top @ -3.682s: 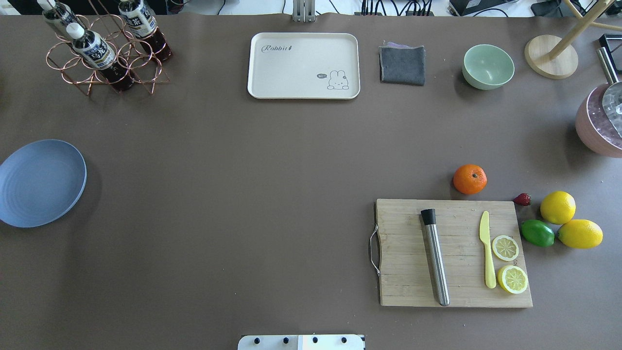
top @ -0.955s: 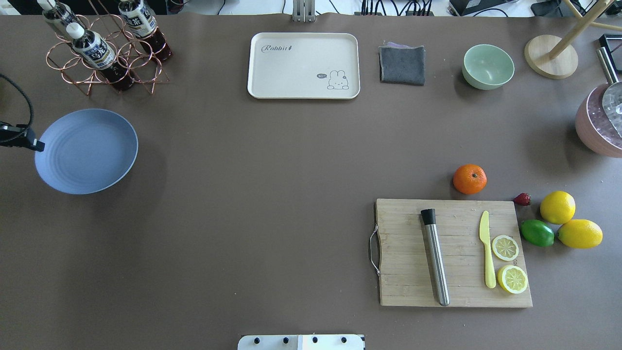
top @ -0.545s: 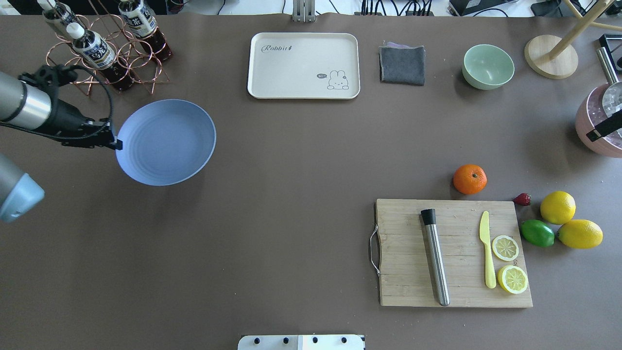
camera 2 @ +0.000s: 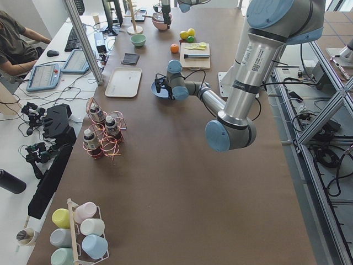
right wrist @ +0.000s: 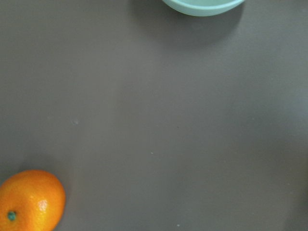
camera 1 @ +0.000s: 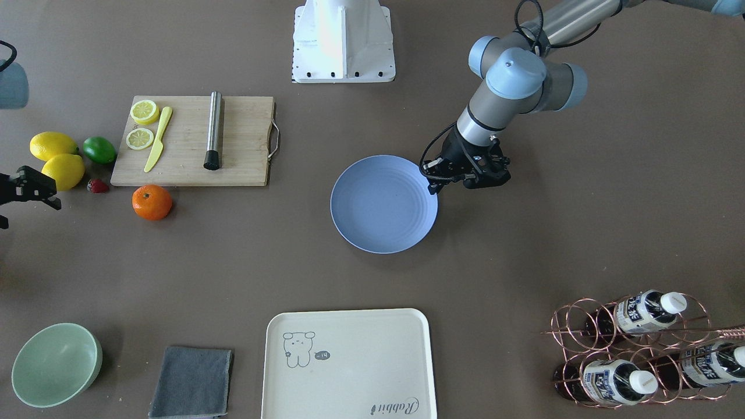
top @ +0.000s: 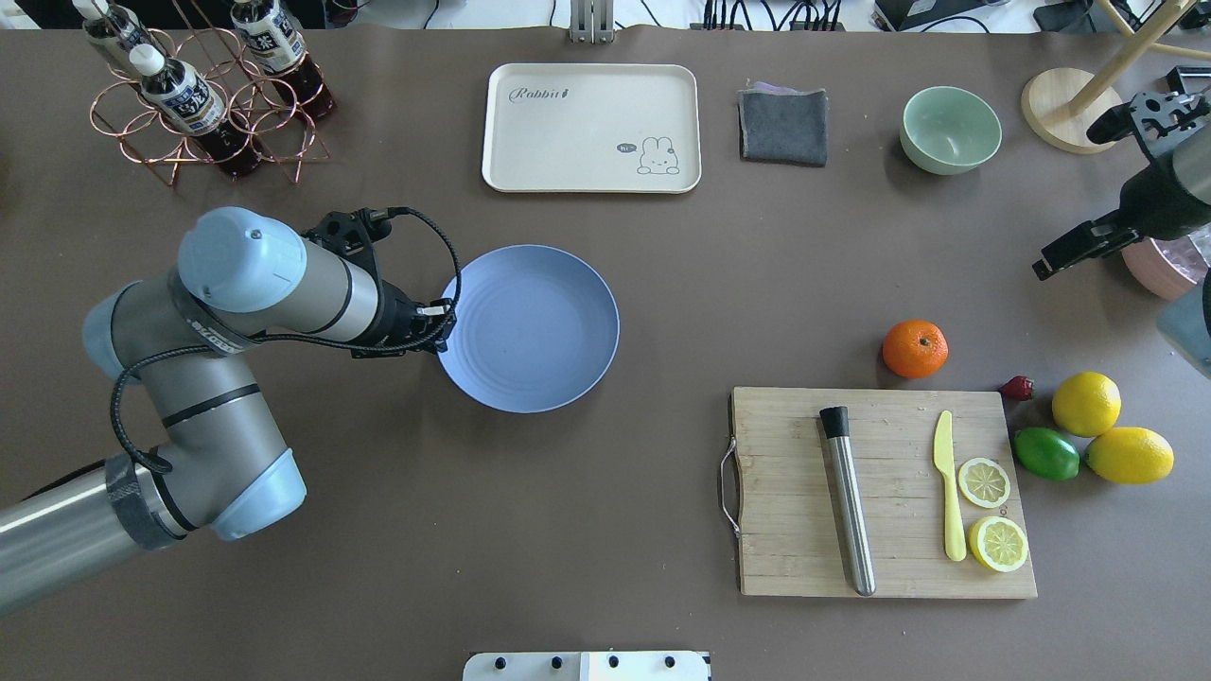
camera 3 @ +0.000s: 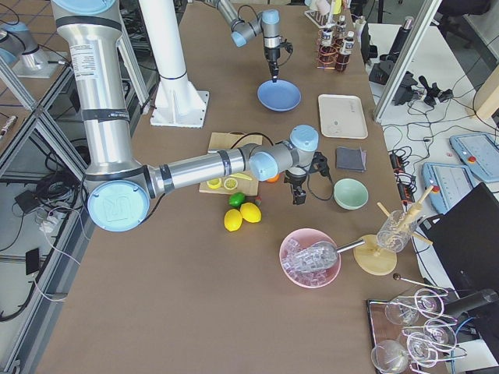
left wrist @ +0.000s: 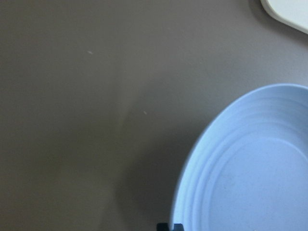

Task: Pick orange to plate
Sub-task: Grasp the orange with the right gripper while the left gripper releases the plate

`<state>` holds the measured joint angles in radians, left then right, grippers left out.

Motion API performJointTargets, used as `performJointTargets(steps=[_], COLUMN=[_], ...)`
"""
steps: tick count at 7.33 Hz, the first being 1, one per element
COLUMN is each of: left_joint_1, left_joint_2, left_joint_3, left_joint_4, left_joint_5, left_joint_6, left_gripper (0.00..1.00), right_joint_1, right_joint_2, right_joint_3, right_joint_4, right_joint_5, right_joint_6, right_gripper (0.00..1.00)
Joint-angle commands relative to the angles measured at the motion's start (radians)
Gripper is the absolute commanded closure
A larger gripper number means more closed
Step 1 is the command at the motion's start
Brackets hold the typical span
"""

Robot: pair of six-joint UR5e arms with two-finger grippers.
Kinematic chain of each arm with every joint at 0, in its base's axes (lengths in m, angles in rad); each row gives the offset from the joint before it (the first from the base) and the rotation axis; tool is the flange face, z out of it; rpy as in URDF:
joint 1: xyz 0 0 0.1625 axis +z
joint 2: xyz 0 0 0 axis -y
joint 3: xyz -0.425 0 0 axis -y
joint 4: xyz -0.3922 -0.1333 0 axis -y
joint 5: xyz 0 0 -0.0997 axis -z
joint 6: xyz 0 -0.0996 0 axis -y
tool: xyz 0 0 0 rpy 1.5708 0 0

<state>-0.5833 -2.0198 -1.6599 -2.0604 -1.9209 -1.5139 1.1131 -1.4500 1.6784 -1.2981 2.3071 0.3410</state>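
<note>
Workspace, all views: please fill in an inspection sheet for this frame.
Surface: brown table mat, no spills seen.
Job's things: orange rests on the mat beside the cutting board; plate holds nothing, left of centre.
Clutter: the board carries a steel bar, knife and lemon slices; lemons, lime, strawberry; tray, cloth, bowl, bottle rack.
End effectors: left end effector clamps the plate's rim; right end effector hovers right of the orange, holding nothing, jaws unclear.
Cables: black cable loops beside the left end effector.
Surroundings: operator seated at a desk; pink bowl of ice.
</note>
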Motion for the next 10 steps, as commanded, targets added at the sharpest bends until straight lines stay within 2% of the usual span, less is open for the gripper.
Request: performJointTargets(steps=[1, 2, 4, 5, 6, 7, 10], left_joint_1=[0.072, 0.077, 0.077, 0.077, 0.077, 0.077, 0.077], left_joint_2=[-0.084, -0.15, -0.175, -0.172, -0.172, -0.172, -0.172], left_joint_3=[0.041, 0.111, 0.141, 0.144, 0.144, 0.143, 0.141], left_joint_4=[0.019, 0.017, 0.008, 0.008, 0.008, 0.008, 0.006], left_joint_5=[0.072, 0.089, 0.091, 0.091, 0.091, 0.091, 0.091], left_joint_6=[-0.034, -0.058, -0.06, -0.057, -0.057, -0.057, -0.058], left_gripper=[1.0, 1.0, 0.97, 0.13, 0.05, 0.04, 0.04], right_joint_1=[-0.096, -0.13, -0.221, -0.243, -0.272, -0.314, -0.332], right_joint_2=[0.004, 0.007, 0.063, 0.066, 0.062, 0.062, 0.046], right_joint_3=[0.003, 0.004, 0.003, 0.003, 0.003, -0.005, -0.005], right_joint_4=[0.104, 0.121, 0.12, 0.12, 0.12, 0.117, 0.109], right_joint_5=[-0.023, -0.028, -0.118, -0.123, -0.162, -0.22, -0.233], right_joint_6=[0.209, 0.267, 0.373, 0.387, 0.388, 0.386, 0.385], right_gripper=[0.0, 0.0, 0.0, 0.0, 0.0, 0.0, 0.02])
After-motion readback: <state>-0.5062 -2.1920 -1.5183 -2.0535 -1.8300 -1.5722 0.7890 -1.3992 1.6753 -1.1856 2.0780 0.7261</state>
